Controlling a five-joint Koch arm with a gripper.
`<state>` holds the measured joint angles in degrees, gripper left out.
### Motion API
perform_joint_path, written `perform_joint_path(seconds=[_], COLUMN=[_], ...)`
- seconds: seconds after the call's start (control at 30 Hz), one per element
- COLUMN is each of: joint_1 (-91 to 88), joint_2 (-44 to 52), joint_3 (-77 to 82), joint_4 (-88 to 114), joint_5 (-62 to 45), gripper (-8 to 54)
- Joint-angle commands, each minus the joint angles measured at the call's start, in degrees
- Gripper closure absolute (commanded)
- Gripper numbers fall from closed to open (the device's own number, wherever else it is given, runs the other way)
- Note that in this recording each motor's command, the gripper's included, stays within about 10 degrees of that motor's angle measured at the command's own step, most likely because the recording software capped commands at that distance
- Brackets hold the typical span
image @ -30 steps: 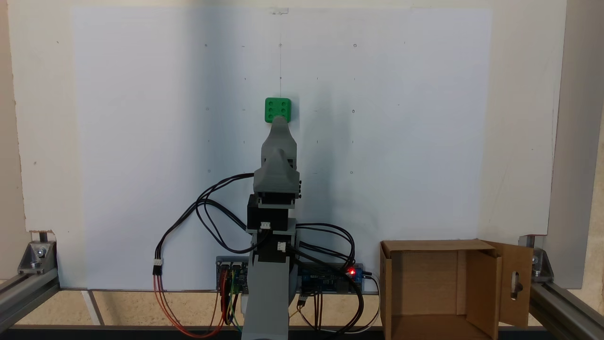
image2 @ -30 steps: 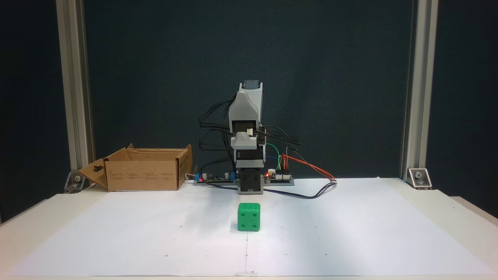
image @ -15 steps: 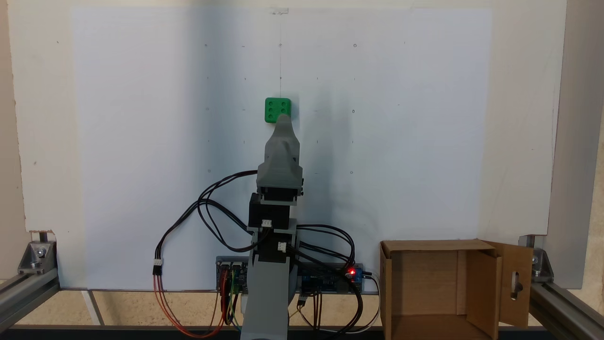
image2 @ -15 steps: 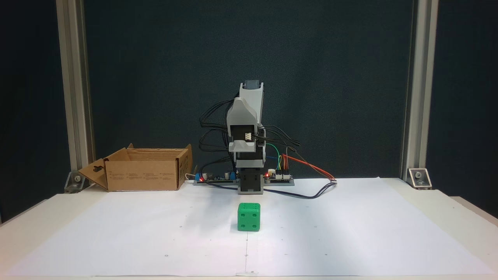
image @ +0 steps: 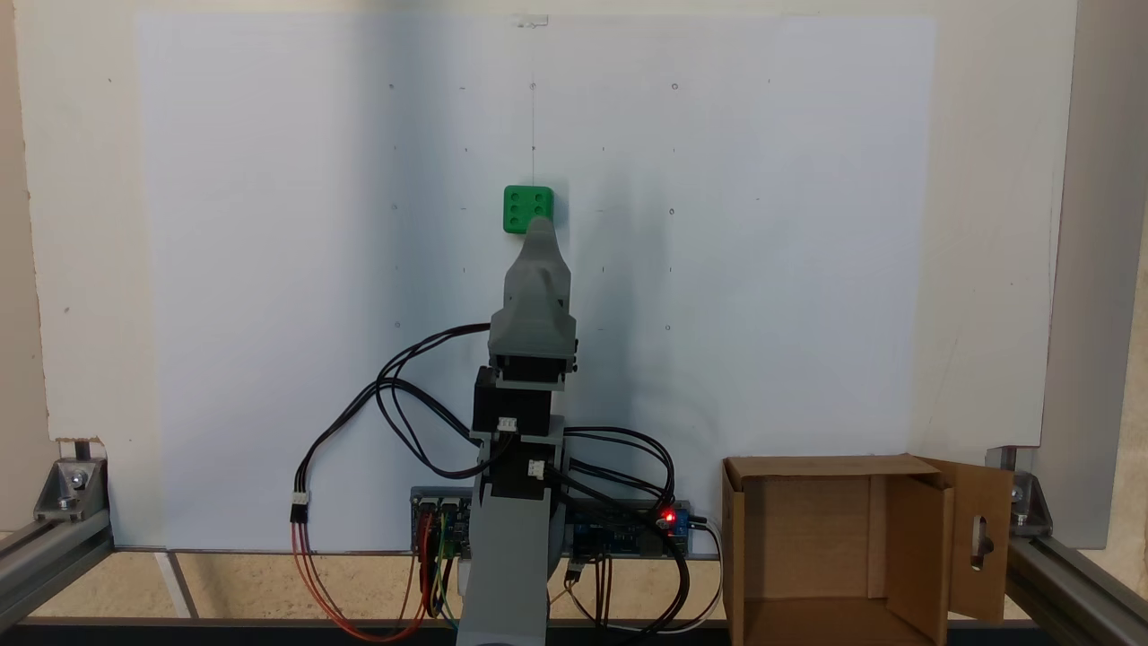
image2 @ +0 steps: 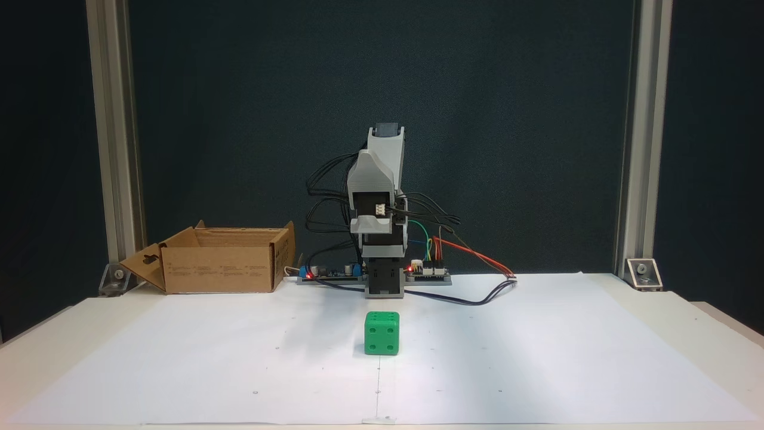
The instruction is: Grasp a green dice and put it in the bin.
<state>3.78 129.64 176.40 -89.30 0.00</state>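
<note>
In a fixed view from above, the gripper point(image: 538, 224) overlaps the green dice point(image: 523, 205) mid-surface; whether its jaws are spread cannot be told. In a fixed view from the front, dice point(image2: 382, 333) sits untouched, bin point(image2: 224, 267) at the far left corner. Descend squarely, straddling the dice.

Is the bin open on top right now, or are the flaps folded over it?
Open. In both fixed views the bin's flaps stand clear of its mouth, and its bare cardboard floor shows from above; the slotted flap hangs outward.
</note>
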Motion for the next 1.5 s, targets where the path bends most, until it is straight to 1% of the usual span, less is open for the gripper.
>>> perform_joint_path(seconds=[0.0,0.93,1.0,1.3,1.47], joint_1=[0.0,0.1,0.2,3.4,3.6], joint_2=[5.9,6.0,6.0,6.1,6.1], joint_3=[2.9,2.6,0.3,-15.6,-27.0], joint_4=[-0.5,-0.3,4.6,40.1,59.1], joint_5=[1.4,1.1,1.1,0.0,0.0], gripper=[0.4,1.5,1.5,1.4,1.6])
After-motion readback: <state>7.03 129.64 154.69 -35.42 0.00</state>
